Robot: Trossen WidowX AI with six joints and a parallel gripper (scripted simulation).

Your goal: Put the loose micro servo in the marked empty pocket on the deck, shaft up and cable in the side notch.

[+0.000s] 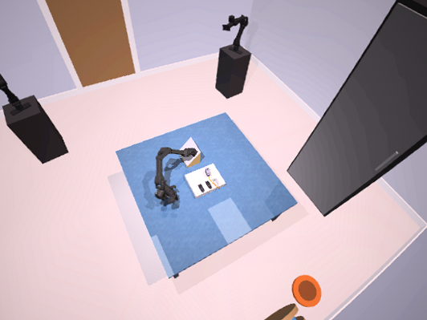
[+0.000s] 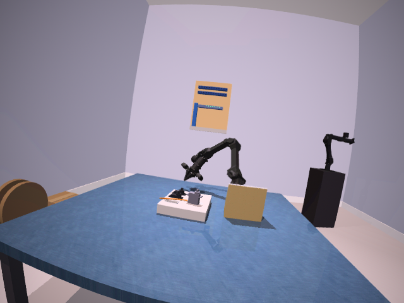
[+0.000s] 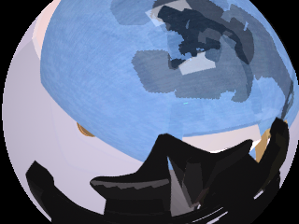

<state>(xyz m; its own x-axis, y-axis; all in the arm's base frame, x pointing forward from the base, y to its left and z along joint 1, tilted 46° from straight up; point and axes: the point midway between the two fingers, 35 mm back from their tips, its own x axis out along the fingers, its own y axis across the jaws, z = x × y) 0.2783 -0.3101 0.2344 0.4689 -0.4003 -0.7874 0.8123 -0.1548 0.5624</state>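
Note:
The grey micro servo (image 1: 207,171) (image 2: 194,197) stands on the white deck (image 1: 193,180) (image 2: 180,213), its body clearly above the surface. Its orange cable (image 2: 172,198) runs across the deck. A pale marked patch (image 1: 216,181) (image 2: 172,201) beside the cable looks like the empty pocket; its detail is too small to tell. Whether the servo's shaft points straight up is also too small to tell. My gripper (image 2: 185,179) (image 3: 163,137) is shut and empty, in the air behind the deck in the exterior view. The servo is not discernible in the wrist view.
Several black parts (image 1: 201,187) (image 2: 177,192) sit on the deck beside the grey servo. A tan upright panel (image 2: 245,202) (image 3: 263,147) stands near the arm's base, to the right of the deck in the exterior view. All stand on the blue table (image 1: 247,159) (image 2: 146,254).

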